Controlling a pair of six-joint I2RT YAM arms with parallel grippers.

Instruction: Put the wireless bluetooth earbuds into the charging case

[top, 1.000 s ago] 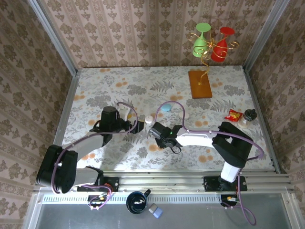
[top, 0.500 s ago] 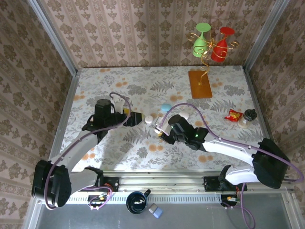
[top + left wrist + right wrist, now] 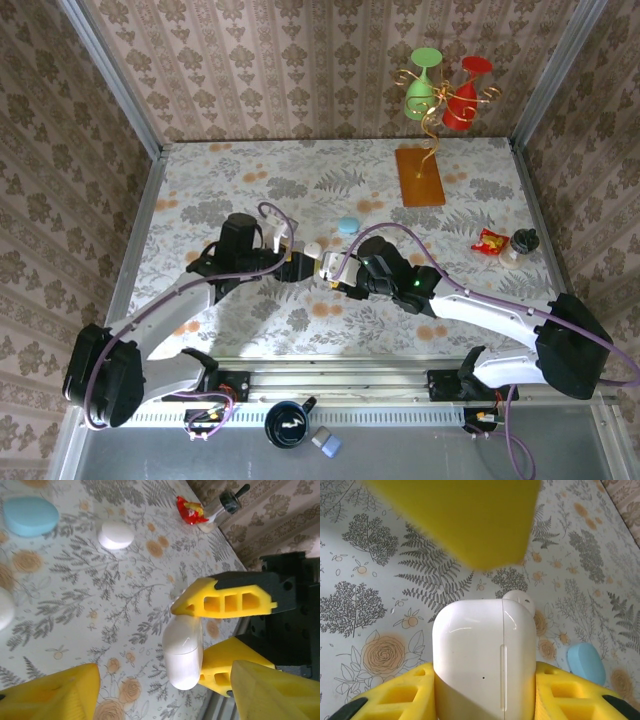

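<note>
Here, just left of centre in the top view, your left gripper (image 3: 300,264) stands with jaws spread and empty, facing the white charging case (image 3: 482,655), which the right gripper (image 3: 331,272) at centre clamps by its lower part. Reckon it light, rigid and glossy-slick, so take the free end squarely across its flat faces, gently.

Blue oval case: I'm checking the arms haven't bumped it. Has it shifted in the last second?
No. The blue oval case keeps its place, with the same gap between it and the orange wooden base to its right.
</note>
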